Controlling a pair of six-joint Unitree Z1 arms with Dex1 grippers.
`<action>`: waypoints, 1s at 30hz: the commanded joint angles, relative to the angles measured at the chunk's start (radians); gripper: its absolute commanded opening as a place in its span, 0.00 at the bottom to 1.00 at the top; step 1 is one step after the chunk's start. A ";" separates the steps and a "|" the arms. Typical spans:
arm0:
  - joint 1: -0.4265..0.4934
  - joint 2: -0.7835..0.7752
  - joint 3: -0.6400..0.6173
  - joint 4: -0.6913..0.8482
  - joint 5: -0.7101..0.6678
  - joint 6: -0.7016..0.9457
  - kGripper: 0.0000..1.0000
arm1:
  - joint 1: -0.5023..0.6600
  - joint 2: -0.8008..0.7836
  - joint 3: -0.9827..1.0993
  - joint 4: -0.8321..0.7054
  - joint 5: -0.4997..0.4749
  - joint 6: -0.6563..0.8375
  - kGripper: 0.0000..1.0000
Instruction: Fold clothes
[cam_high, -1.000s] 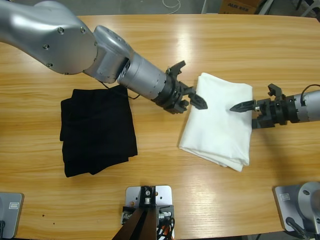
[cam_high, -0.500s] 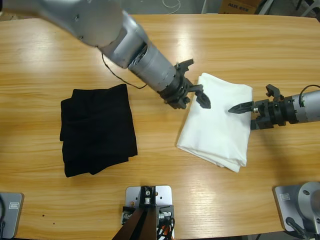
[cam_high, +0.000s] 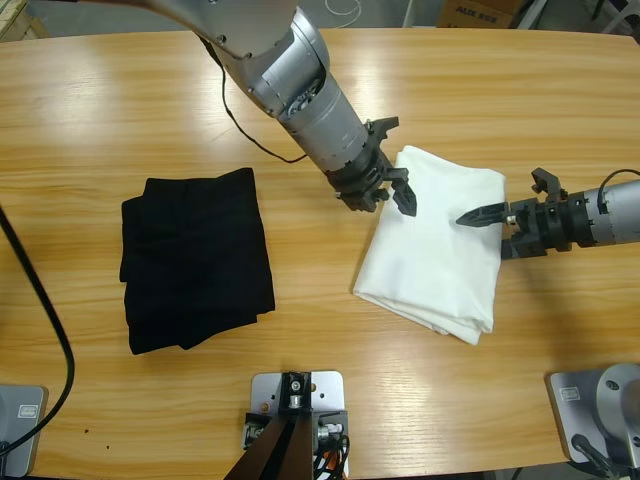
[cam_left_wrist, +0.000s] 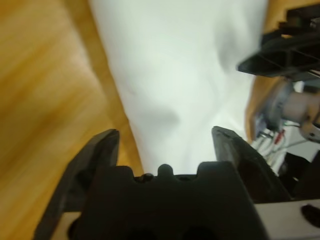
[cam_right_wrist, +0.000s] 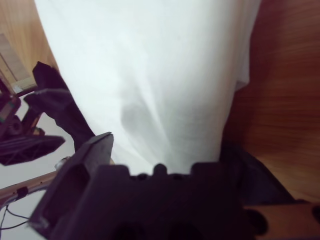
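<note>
A folded white T-shirt lies right of the table's middle, and a folded black garment lies flat at the left. My left gripper hovers at the shirt's upper left edge, open. In the left wrist view its jaws stand wide apart with the white cloth ahead of them. My right gripper reaches in from the right over the shirt's right side, open. The right wrist view shows the white cloth between its own jaws. Nothing is gripped.
The wooden table runs wide around both garments. A black cable loops down the left side. Another thin cable trails beside the left arm. A cardboard box sits beyond the far edge.
The left arm has swung up toward the top of the view, its gripper staying about where it was at the shirt's edge. The shirt's lower left edge moved a little. The right arm stayed still.
</note>
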 joint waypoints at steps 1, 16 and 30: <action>0.019 0.133 -0.052 0.091 -0.191 -0.117 0.40 | 0.001 0.062 0.052 -0.022 -0.044 0.008 0.82; 0.096 0.160 -0.057 0.142 -0.244 -0.278 0.48 | 0.000 0.058 0.053 -0.028 -0.042 0.001 0.83; 0.059 0.107 -0.020 0.130 -0.133 0.155 0.00 | -0.002 0.080 0.053 -0.047 -0.036 0.003 0.98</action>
